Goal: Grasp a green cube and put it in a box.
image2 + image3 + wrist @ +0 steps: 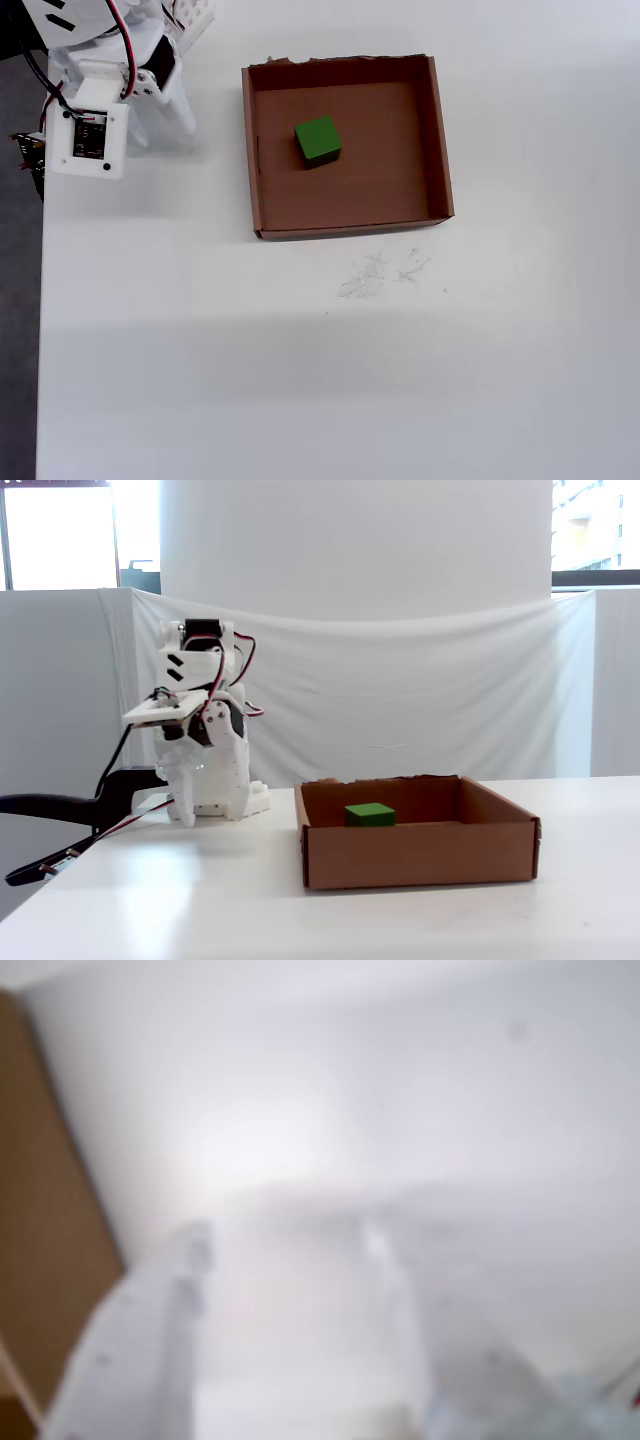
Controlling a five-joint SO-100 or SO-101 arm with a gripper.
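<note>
Overhead view: finds the cube (318,140) lying flat on the floor of the box (350,228), left of centre and toward the ragged far wall, touching no wall. Places the arm (90,130) folded up at the table's (300,380) top-left corner, well apart from the box, with nothing carried. Notes faint scribble marks (385,272) on the table just below the box.

Fixed view: confirms the same, with the cube (370,814) low behind the front wall of the box (420,855) and the arm (200,760) tucked over its base at left.

Wrist view, badly blurred: makes out the gripper (290,1240) with both fingers spread and only pale table between them, so released and empty. Catches a brown edge at far left, probably the box, though too soft to be sure.

Reads, as a judgement, like a finished job: cube settled where the task wants it, arm pulled back to a rest pose to stay clear. Leaves no further grasp needed.
</note>
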